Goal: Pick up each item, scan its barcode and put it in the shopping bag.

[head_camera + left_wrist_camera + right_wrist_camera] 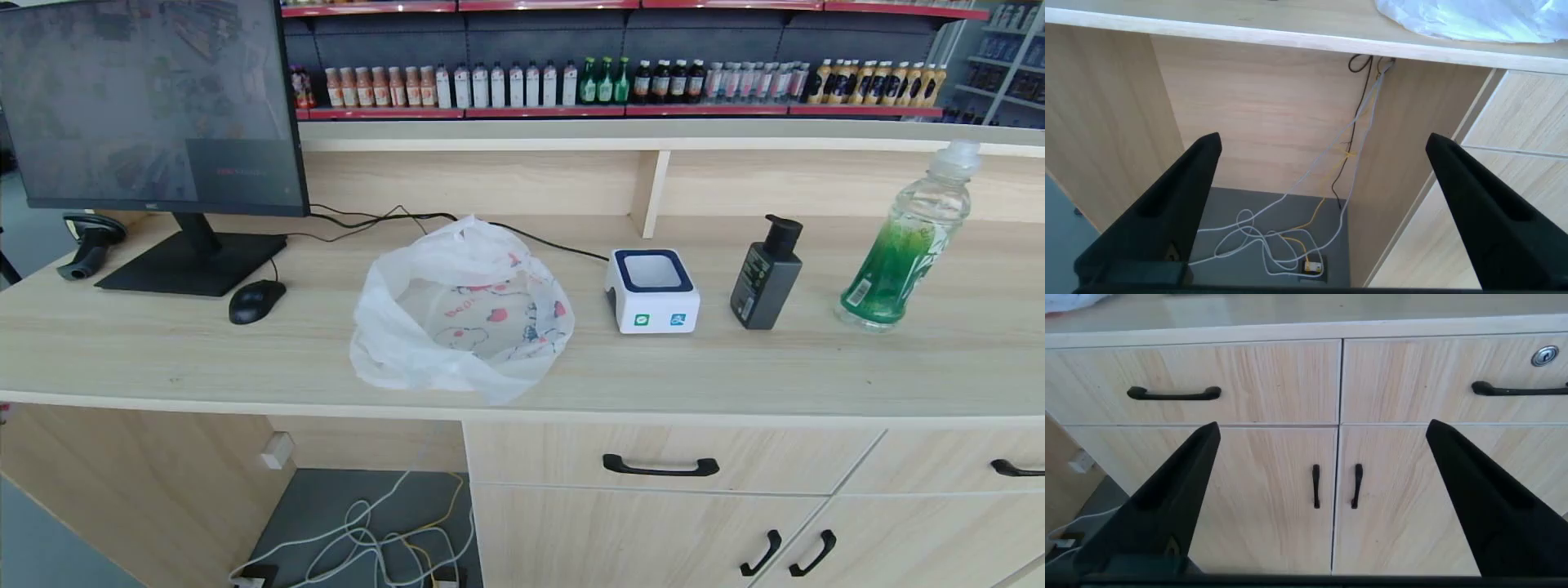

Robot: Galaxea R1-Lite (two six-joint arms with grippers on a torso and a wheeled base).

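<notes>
White plastic shopping bag (461,306) gapes upward at nine o'clock of the white cube scanner (651,291); dark grey pump bottle (766,278) and green-labelled clear bottle (906,245) stand at three o'clock, likely for scanning en route. Left claw (1323,212) and right claw (1323,506) hang released before the counter (735,367)

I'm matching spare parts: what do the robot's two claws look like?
The left claw and the right claw look alike. Each has two plain matte black fingers, broad at the base and narrowing like wedges to blunt tips. I see no markings on them.
</notes>
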